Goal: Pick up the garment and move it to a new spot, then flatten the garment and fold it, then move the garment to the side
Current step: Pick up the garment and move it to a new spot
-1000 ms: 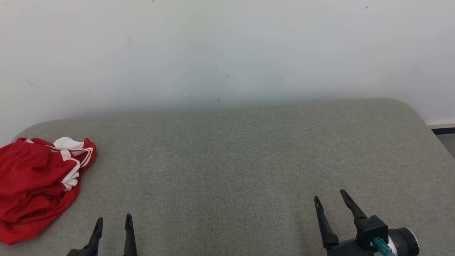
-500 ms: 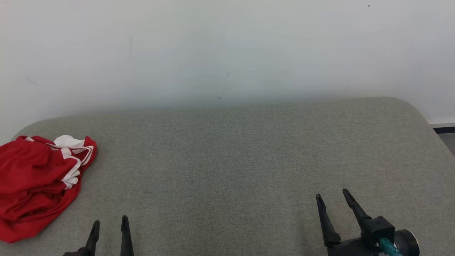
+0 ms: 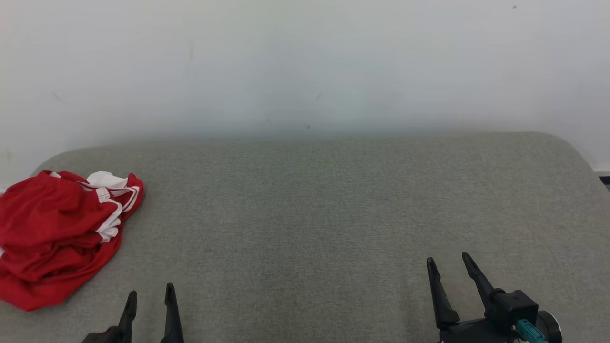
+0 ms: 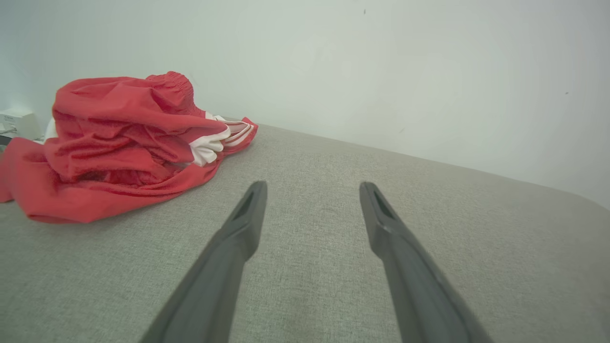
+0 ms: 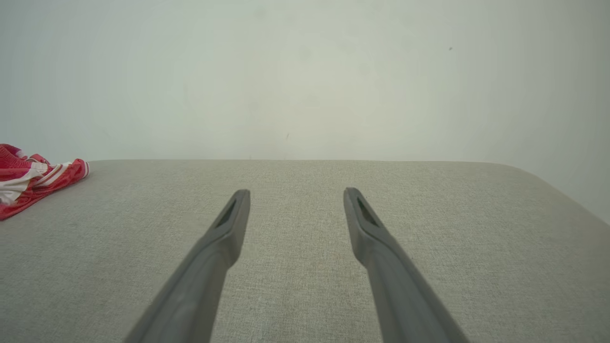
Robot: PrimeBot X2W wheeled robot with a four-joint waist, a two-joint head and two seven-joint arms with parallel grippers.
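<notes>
Garment, red with white trim, lies crumpled at the left edge of the grey fabric table, toward the far corner by the white wall. The left end effector is at the near edge, to the right of the heap and apart from it, its fingers spread wide with nothing between them. The right end effector is well apart on the right side, likewise wide open and empty. In the left wrist view a gathered waistband tops the heap.
</notes>
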